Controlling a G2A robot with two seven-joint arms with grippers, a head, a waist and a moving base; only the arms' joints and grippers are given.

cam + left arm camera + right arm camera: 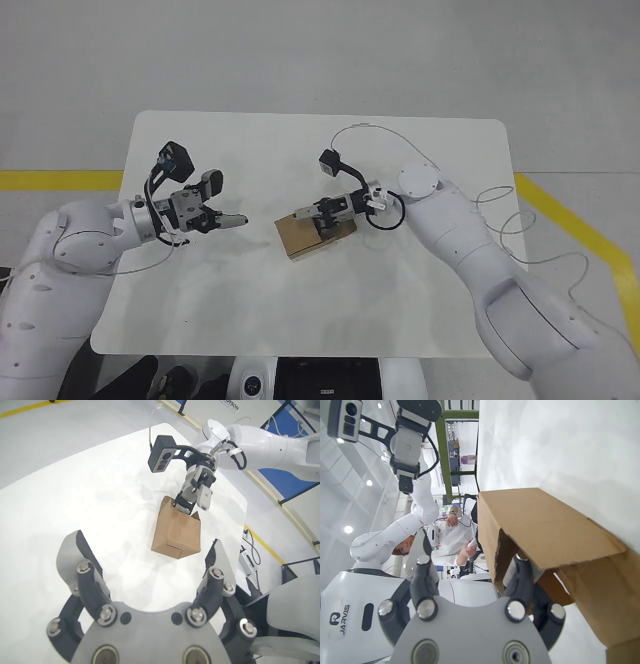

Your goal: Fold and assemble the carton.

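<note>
Carton (pixel 177 535) lies on its side mid-table (pixel 400 150). Closed end faces the left gripper (pixel 146 540), open end w/ loose flaps faces the right gripper (pixel 183 507). R jaws spread: one finger inside the mouth, other outside, prob. bracing a wall for flap folding. L gripper sits well apart, jaws spread, holding nothing.

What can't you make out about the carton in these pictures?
Top view: the open end of the carton, covered by the right gripper.
Right wrist view: one gripper fingertip, hidden inside the carton behind a flap.
Left wrist view: the carton's inside and far side, hidden by its own walls.
</note>
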